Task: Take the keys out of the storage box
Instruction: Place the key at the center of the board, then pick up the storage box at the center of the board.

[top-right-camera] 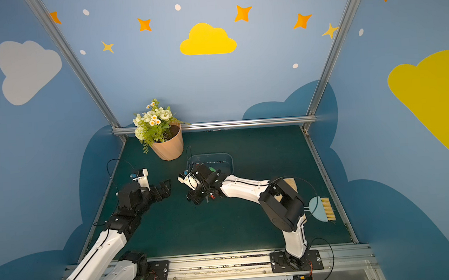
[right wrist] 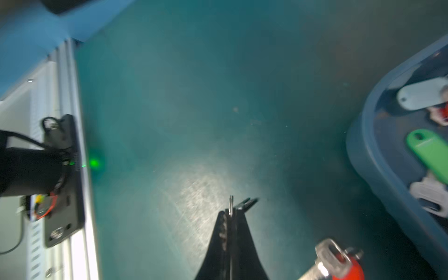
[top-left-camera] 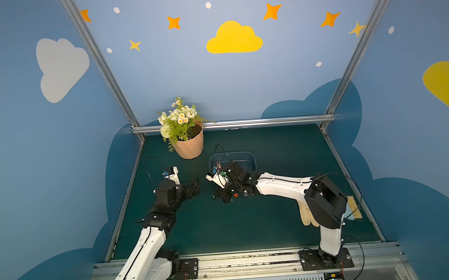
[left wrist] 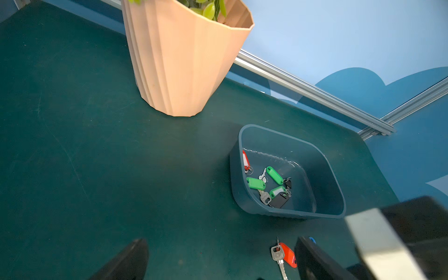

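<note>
Sitting on the dark green surface [left wrist: 97, 169] beside a peach flowerpot [left wrist: 179, 68], the blue-grey storage box [left wrist: 242, 194] holds a cluster of keys [left wrist: 266, 184] with green, red and black tags. One red-tagged key [left wrist: 287, 254] is outside the box, near the left hand [left wrist: 220, 242], whose fingers are wide apart. The right hand [right wrist: 231, 213] is pressed together, with a thin metal sliver at its tips that cannot be identified.
</note>
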`<state>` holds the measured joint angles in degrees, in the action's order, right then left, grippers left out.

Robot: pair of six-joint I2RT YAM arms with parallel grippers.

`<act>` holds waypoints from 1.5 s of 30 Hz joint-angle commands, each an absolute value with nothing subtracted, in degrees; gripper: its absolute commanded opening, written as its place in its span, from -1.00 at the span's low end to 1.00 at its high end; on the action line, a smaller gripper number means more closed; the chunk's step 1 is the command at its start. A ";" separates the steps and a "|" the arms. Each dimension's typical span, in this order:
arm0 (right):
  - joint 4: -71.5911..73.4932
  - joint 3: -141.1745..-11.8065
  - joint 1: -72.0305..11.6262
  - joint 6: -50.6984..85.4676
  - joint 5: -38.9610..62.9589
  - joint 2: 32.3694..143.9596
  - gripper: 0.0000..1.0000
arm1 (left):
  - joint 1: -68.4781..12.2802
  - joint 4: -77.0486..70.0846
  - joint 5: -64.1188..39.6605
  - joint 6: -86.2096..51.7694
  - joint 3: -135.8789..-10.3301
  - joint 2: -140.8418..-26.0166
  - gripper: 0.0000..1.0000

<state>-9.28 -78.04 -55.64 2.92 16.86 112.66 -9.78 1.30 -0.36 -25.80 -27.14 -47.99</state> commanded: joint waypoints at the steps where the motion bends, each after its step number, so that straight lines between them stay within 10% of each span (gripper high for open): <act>1: -9.11 -81.42 -55.45 4.06 14.78 115.28 -1.00 | -9.32 2.09 -2.02 -26.87 -28.12 -47.95 1.00; 25: -18.36 -80.59 -53.32 -0.16 3.69 108.74 -0.47 | -9.14 1.76 -7.47 -25.19 -32.00 -54.56 1.00; 36: -21.38 -70.73 -40.07 5.21 4.39 93.60 -0.13 | -10.00 0.95 -17.92 -26.58 -44.28 -75.65 0.98; 45: -22.98 -69.55 -38.15 6.02 6.58 92.16 -0.09 | -12.85 6.43 -18.36 -25.55 -59.49 -97.79 0.44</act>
